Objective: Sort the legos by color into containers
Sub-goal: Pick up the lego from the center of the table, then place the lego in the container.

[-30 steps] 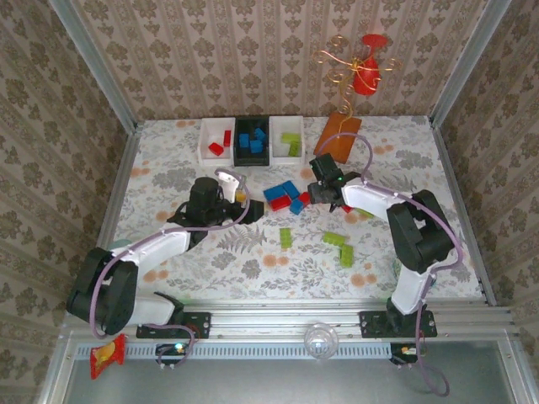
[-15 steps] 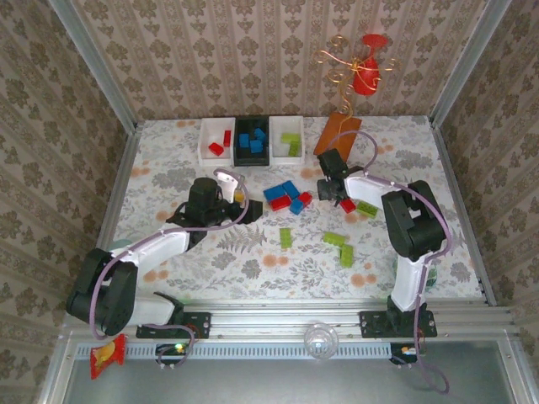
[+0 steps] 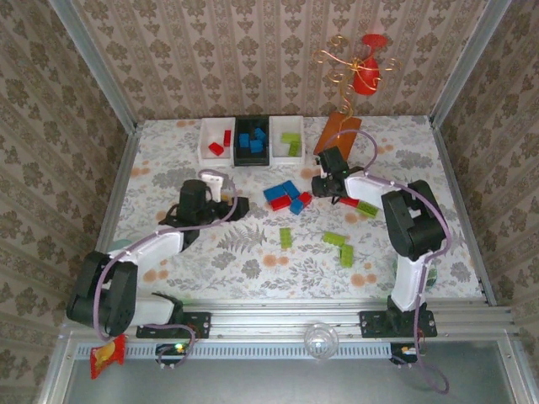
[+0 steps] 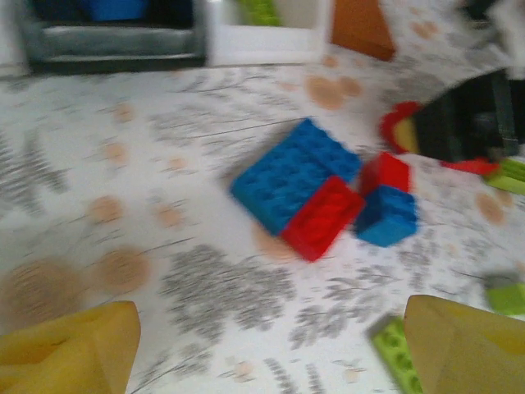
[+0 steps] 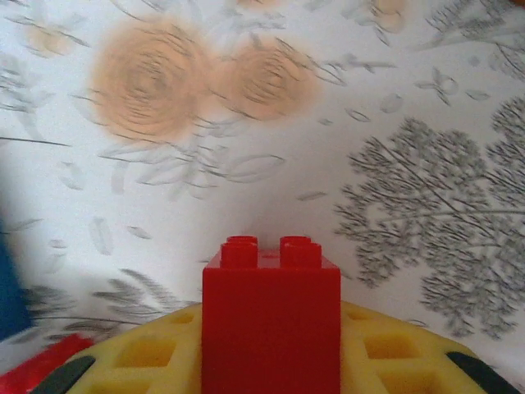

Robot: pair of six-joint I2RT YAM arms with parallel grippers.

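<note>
Though the bins hold some bricks, progress: partway. Red in the left white bin point(image 3: 205, 145), blue in the black bin point(image 3: 251, 124), green in the right white bin point(image 3: 286, 122).
Left over: blue-red cluster point(image 3: 285, 195) mid-table; green bricks point(image 3: 335, 239) nearer the arms.
Right gripper point(image 3: 322, 183): clamped on a red brick point(image 5: 271, 328), just beside the cluster.
Left gripper point(image 3: 238, 204): wide, empty, facing the cluster.
Unclear: bin counts; the left wrist view is blurred.

Light is soft and even from above, shadows are weak. The left wrist view is smeared by blur (the black bin point(image 4: 111, 45) most); the red lego point(image 5: 271, 320) held in the right wrist view looks sharp
</note>
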